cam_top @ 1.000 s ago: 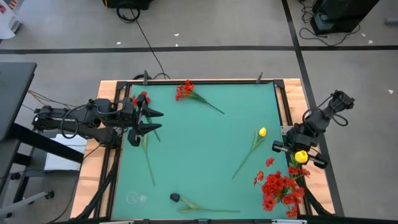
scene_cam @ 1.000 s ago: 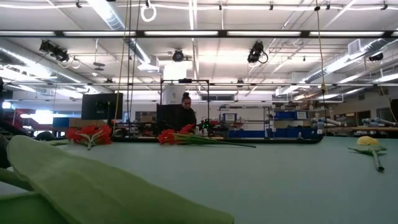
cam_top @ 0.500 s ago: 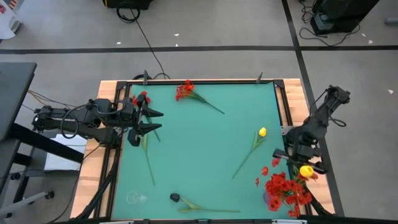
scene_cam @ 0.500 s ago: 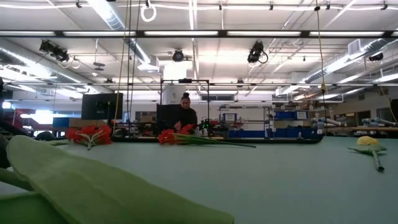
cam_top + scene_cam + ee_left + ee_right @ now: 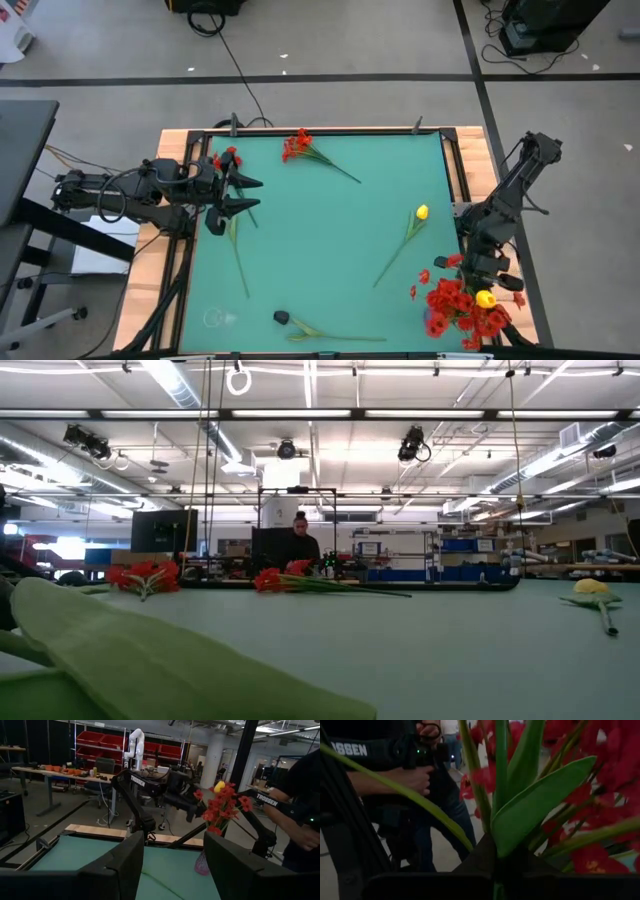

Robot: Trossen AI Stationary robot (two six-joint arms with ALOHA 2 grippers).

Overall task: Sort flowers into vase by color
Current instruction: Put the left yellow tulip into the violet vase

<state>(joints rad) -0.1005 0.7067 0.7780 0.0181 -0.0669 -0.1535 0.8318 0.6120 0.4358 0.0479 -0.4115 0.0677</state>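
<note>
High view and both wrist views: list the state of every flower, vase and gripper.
Right gripper: shut on yellow flower, over the red bunch.
Left gripper: open, empty, at the mat's left edge.
Red bunch: upright in the vase.
Second yellow flower: lying on the mat.
Red spray: lying near the far edge.
Small red flower: lying by the left gripper.
Dark-headed flower: lying at the near edge.

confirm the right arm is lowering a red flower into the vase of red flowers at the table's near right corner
Not quite: the flower held by the right gripper is yellow, not red, as the high view shows. It is over the red bunch at that corner.
</note>
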